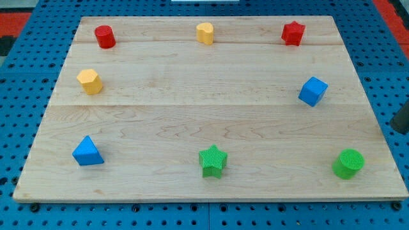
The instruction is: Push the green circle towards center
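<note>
The green circle (348, 163) is a short cylinder near the board's bottom right corner. A dark shape at the view's right edge looks like my rod; my tip (397, 128) is just off the board's right side, up and to the right of the green circle, not touching it. A green star (213, 161) sits at the bottom middle.
A blue cube (312, 91) is at the right, a red star (293, 33) top right, a yellow block (205, 32) top middle, a red cylinder (105, 36) top left, a yellow hexagon (89, 82) left, a blue triangle (87, 151) bottom left. The wooden board (192, 96) lies on blue pegboard.
</note>
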Motion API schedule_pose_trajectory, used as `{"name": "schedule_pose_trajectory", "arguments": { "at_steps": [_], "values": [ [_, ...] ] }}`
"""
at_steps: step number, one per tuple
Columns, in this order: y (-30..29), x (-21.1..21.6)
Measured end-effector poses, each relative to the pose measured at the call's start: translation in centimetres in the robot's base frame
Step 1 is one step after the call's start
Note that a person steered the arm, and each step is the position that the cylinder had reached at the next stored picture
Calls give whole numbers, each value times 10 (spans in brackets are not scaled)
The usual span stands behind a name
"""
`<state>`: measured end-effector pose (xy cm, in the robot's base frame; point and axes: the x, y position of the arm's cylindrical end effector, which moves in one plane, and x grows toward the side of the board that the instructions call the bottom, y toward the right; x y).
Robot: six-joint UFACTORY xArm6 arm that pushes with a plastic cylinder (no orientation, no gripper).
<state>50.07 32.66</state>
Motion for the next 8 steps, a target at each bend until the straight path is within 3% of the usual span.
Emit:
{"name": "schedule_pose_trajectory", "arguments": {
  "at_steps": [6,8],
  "values": [
    [0,-18],
    [-4,-55]
  ]
}}
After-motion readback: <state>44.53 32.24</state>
